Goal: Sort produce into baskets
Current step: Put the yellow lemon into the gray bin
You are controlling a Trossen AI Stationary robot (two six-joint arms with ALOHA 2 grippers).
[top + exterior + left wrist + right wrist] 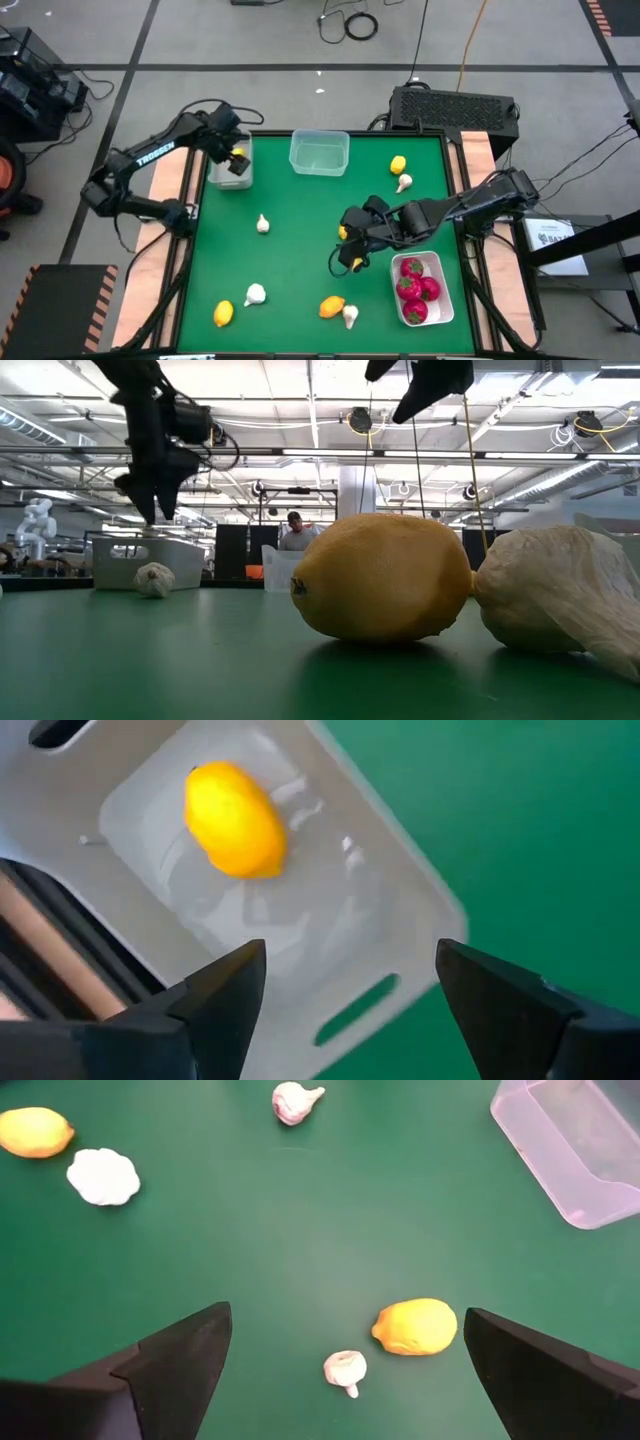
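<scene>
Your left gripper [345, 1005] is hovering with its fingers partly open and empty over the narrow grey-white bin [230, 165] at about ten o'clock on the green table [300, 250]; one lemon [235, 818] is lying inside that bin. Your right gripper [345, 1370] is also hanging open and holding nothing, poised above the table's middle right, at roughly three o'clock. You are looking past its fingers at a lemon and garlic bulb pair [390, 1342] lying just beside each other, with another lemon [35, 1132], a white bulb [103, 1176] and a further bulb [295, 1102] farther off. The clear tub [320, 152] is sitting at twelve o'clock, apparently empty. The white tray [422, 290] at about five o'clock is holding several red fruits [415, 288]. One lemon [398, 165] and a bulb [403, 183] are resting near one o'clock, and a lone bulb [263, 224] is lying left of centre. Behind the table, a person [295, 532] is showing in the room.
</scene>
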